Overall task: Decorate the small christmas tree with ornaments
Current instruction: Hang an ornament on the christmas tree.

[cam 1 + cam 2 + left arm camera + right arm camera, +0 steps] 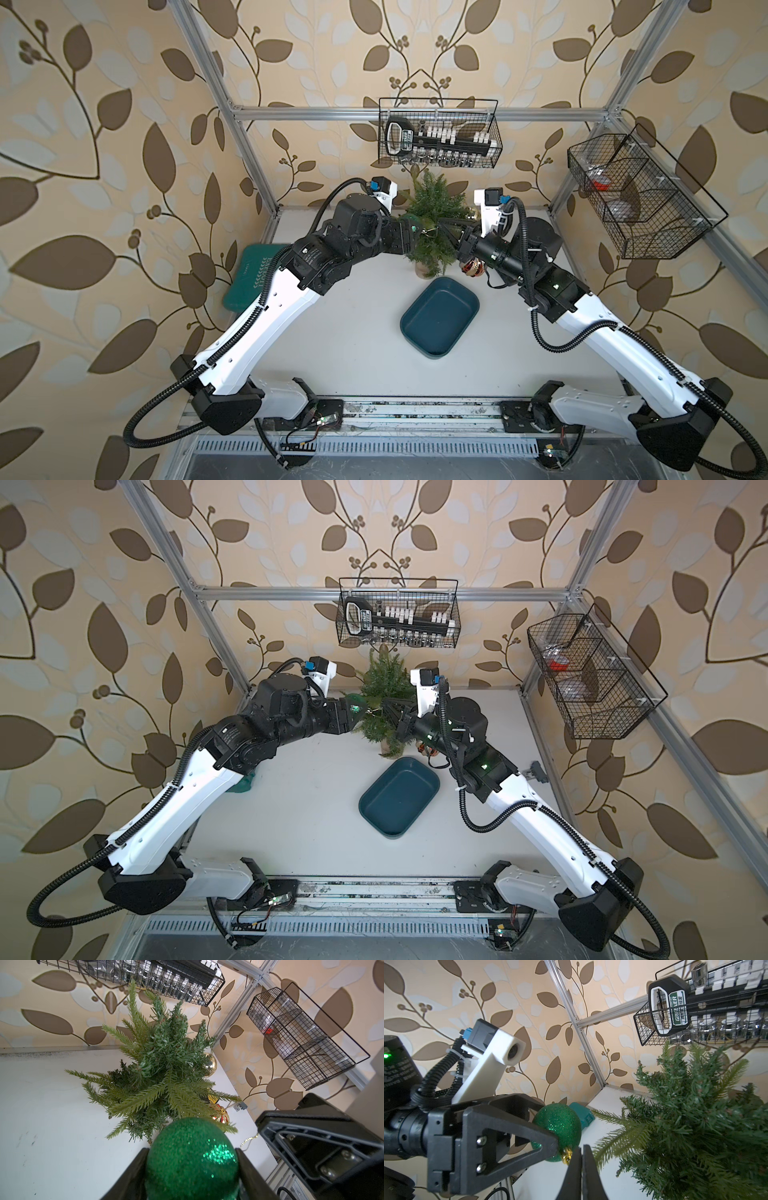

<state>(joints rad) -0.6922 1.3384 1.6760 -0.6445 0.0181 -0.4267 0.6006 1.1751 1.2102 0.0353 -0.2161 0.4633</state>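
Green glitter caught the light: the left pincer (191, 1150) clamped the green ball (560, 1122) just beside the tree (432, 212), at its upper branches, its cap (566, 1155) turned toward the right pincer (582, 1151), probably to offer the loop. That pincer sat fully closed at the cap; whether it pinched string I couldn't tell. The gold ball (209, 1064) hung on the tree; the red-and-gold ball (471, 268) hung there too.

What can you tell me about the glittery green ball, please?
The glittery green ball is a round bauble coated in sparkling green glitter, with a small gold cap. The left gripper clamps it between its black fingers, off the table, beside the upper branches of the small christmas tree. The right gripper has its shut tips next to the cap.
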